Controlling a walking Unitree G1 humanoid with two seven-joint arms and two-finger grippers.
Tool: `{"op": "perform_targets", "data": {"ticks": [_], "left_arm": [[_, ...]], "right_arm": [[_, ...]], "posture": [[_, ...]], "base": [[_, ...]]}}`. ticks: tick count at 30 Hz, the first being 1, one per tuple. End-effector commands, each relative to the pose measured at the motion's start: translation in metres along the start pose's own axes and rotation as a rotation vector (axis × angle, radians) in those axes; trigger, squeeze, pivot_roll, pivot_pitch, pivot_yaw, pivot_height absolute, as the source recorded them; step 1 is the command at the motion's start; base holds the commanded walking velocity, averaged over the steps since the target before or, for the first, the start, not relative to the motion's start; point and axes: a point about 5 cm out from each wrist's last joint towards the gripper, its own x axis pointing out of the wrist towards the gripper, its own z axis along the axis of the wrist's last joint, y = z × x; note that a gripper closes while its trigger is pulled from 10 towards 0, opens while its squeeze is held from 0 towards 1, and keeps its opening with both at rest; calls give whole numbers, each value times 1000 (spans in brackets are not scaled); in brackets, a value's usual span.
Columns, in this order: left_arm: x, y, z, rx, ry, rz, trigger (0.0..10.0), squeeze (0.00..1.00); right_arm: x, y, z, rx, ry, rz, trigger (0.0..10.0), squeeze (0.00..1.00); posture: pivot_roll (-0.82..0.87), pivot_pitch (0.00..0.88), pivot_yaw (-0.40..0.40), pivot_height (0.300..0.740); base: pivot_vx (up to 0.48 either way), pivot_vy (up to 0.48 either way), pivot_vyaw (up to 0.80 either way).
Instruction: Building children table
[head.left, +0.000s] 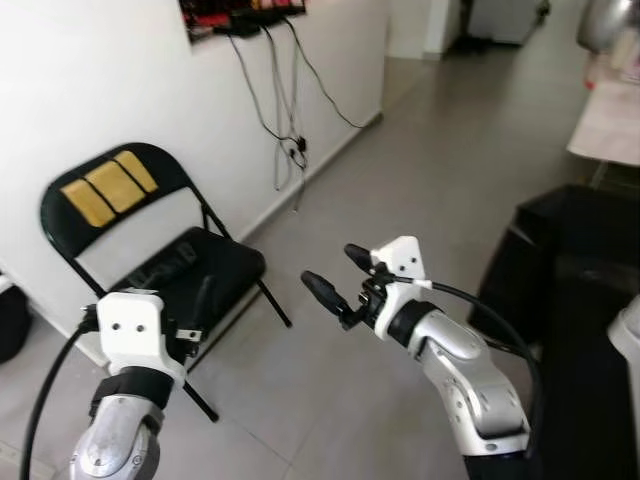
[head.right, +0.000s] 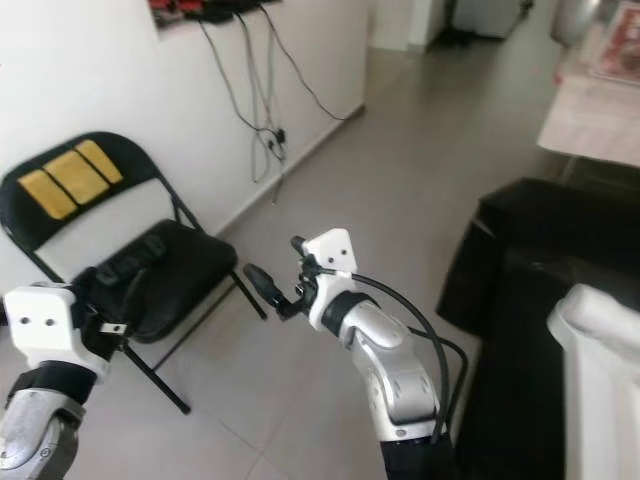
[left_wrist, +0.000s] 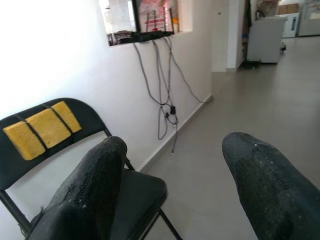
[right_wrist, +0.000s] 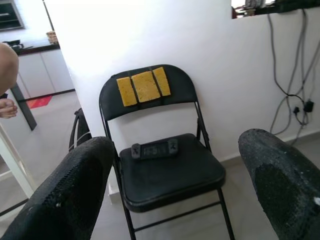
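Note:
My right gripper (head.left: 331, 266) is raised at mid-frame over the tiled floor, open, with nothing between its black fingers (right_wrist: 75, 195). The left gripper (left_wrist: 175, 150) is held low at the left in front of a black folding chair (head.left: 225, 265), open and empty too. A white rounded piece (head.right: 600, 340) juts up at the lower right edge; what it belongs to cannot be told. In the right wrist view a white slanted leg (right_wrist: 12, 167) stands beside the chair.
The chair has yellow pads (head.left: 105, 187) on its backrest and a flat black device (right_wrist: 154, 149) on its seat. Cables (head.left: 285, 120) hang down the white wall. A black sofa (head.left: 580, 300) stands at the right. A person's limb (right_wrist: 6, 75) shows at the edge.

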Motion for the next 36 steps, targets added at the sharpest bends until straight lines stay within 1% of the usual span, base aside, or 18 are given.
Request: {"op": "perform_targets", "data": {"ticks": [1,14,22,36], "left_arm": [[0,4,-1,13,6,16,10000,0],[2,4,-1,11,3,16,10000,0],[3,5,-1,8,3,13,10000,0],[3,5,-1,6,7,9,10000,0]], "right_arm": [[4,4,0,24,-7,17,10000,0],[5,1,-1,32,-2,-2,10000,0],[7,0,-2,34,16,-11,10000,0],[8,1,-2,44,17,-8,10000,0]], "posture": [[17,100,11,740],[16,103,11,740],[14,103,11,740],[15,101,17,740]], "base": [[319,0,0],[316,0,0],[319,0,-800],[317,0,-800]]}}
